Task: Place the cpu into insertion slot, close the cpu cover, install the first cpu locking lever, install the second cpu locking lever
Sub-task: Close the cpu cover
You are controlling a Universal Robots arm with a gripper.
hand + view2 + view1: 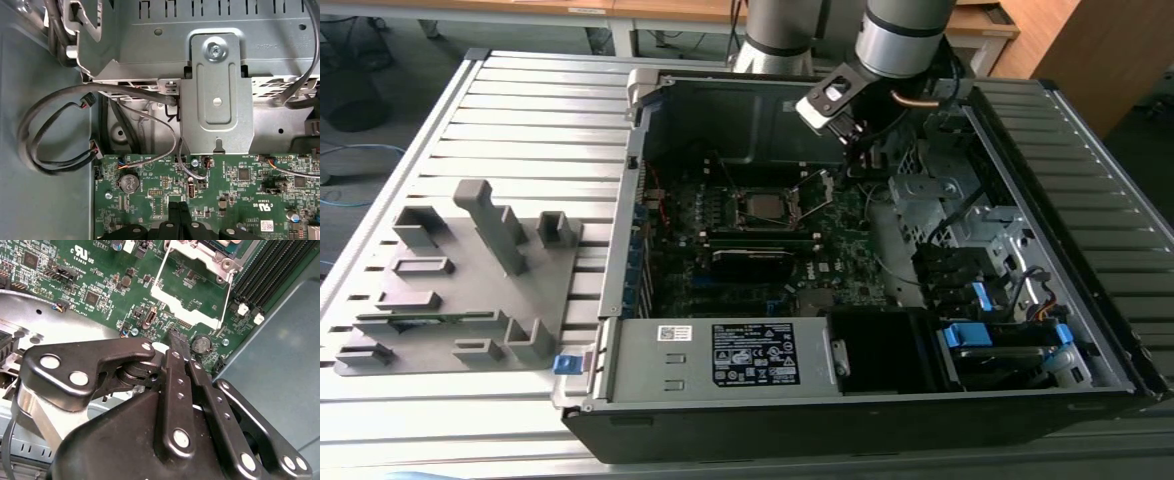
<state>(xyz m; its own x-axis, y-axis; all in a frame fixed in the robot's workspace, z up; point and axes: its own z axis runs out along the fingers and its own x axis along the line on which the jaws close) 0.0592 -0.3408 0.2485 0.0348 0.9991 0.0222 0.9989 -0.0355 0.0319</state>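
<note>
In the second wrist view the gripper [177, 340], fingers pressed together w/ nothing between, hangs over the motherboard [100, 285] at frame centre. Exterior view, mid-frame: the cpu [767, 208] appears seated in the insertion slot [740, 212]. We judge it light, stiff, fragile; hold by edges only.

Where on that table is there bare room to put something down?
In the exterior view, bare slats of the table lie above and below the grey fixture block. Inside the computer case, around the gripper, it is crowded.
</note>
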